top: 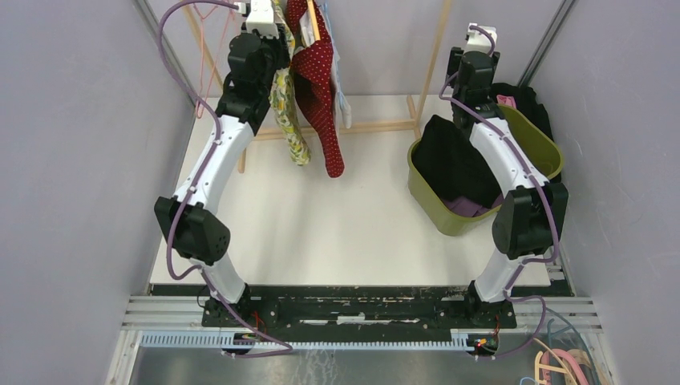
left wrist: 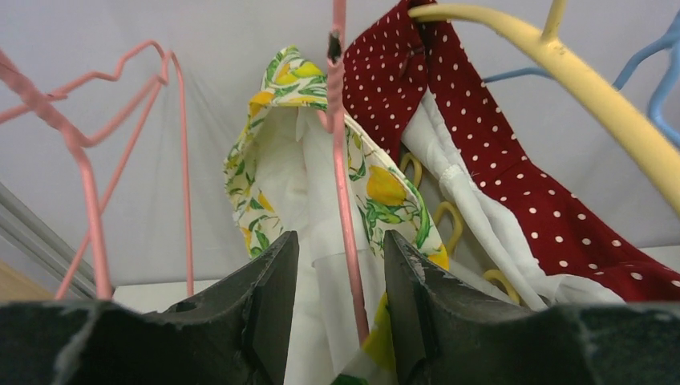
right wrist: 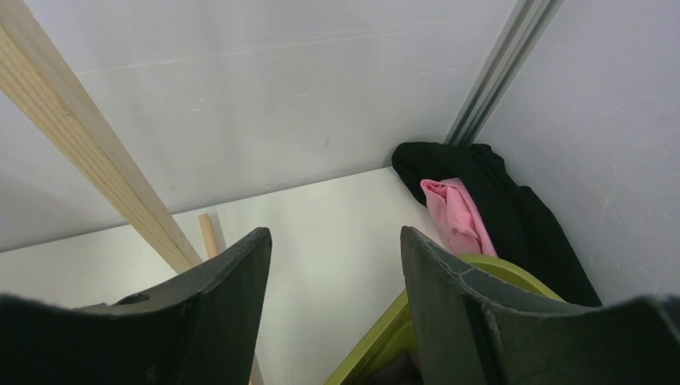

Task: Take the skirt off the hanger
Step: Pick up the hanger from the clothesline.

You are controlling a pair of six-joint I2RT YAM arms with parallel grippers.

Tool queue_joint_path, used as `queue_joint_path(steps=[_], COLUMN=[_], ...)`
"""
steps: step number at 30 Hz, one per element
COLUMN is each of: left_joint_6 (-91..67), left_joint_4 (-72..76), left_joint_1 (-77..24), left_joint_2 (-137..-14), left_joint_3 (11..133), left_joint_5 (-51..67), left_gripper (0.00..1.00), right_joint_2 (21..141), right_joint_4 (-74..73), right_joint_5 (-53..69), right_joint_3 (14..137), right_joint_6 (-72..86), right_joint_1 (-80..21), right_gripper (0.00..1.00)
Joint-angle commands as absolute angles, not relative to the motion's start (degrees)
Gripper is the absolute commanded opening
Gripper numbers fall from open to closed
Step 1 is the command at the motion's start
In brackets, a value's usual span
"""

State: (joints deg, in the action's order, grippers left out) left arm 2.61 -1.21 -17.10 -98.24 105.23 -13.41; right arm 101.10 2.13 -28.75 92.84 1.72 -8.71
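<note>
One container on the white table [top: 321, 233]: an olive-green plastic bin [top: 425, 196] on the right side. Inside there's a big black cloth [top: 449, 152] slumped up against its far-left wall and a purple cloth [top: 469, 207] down at the bottom. Just behind the bin, in the far right corner, a second black cloth heap [right wrist: 513, 216] has a pink cloth [right wrist: 457, 212] lying on it. That lot looks to be outside the bin, not in it.

Counting the rest: three garments hang on the light wooden rack [top: 434, 56] at the far side. They are the lemon-print white skirt [left wrist: 385, 188], a red fabric with white polka dots [left wrist: 481, 160] and a pale bluish-white piece [top: 343, 96]. For hangers, I get four:
- one pink wire hanger [left wrist: 343, 184] carrying the skirt
- one bare pink wire hanger [left wrist: 88, 168] to its left
- one yellow plastic hanger [left wrist: 577, 80]
- one blue hanger [left wrist: 657, 80]

The skirt is at the far left-centre, right beside the left arm. Its long axis runs straight up and down, with the top on the hanger and the hem pointing at the table.

The left gripper [left wrist: 341, 249] is spread, one finger on each side of the skirt's pink wire and the fabric, not squeezing either as far as I can see. The right gripper [right wrist: 335, 241] is up by the rack's far right post, also spread, with nothing between its fingers.
</note>
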Motion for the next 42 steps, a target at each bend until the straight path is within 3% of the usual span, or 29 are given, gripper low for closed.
queue_joint_path(steps=[1,10,12,15,16,34,42], left_joint_6=[3.6,2.5,2.7,2.6,2.5,-4.3,-4.9], left_joint_4=[-0.6,-0.6,-0.3,0.0,0.0,1.9,1.2], left_joint_1=[-16.9,-15.2,-14.9,-14.3,-14.1,-12.0,-11.9], left_joint_2=[-101.7,-105.1,-105.1,-104.9,-104.9,-103.6,-98.8], left_joint_3=[109.8,115.1,115.4,115.7,115.9,123.3,117.6], left_joint_5=[-12.8,-11.4,-11.3,-11.8,-11.7,-1.9,-1.0], left_gripper=[0.51,0.51,0.39,0.06,0.04,0.03,0.03], right_joint_2=[100.8,100.7,100.8,101.0,101.0,100.7,100.5], right_joint_4=[4.3,4.3,4.3,4.3,4.3,4.2,4.3], right_joint_5=[-29.4,-29.1,-29.1,-28.7,-28.5,-27.6,-27.4], right_joint_3=[93.6,93.6,93.6,93.7,93.7,93.2,92.6], right_joint_6=[1.2,1.1,1.2,1.4,1.4,2.5,2.7], right_joint_1=[-8.1,-7.1,-7.1,-7.1,-7.1,-7.1,-7.1], right_gripper=[0.66,0.65,0.65,0.65,0.65,0.64,0.64])
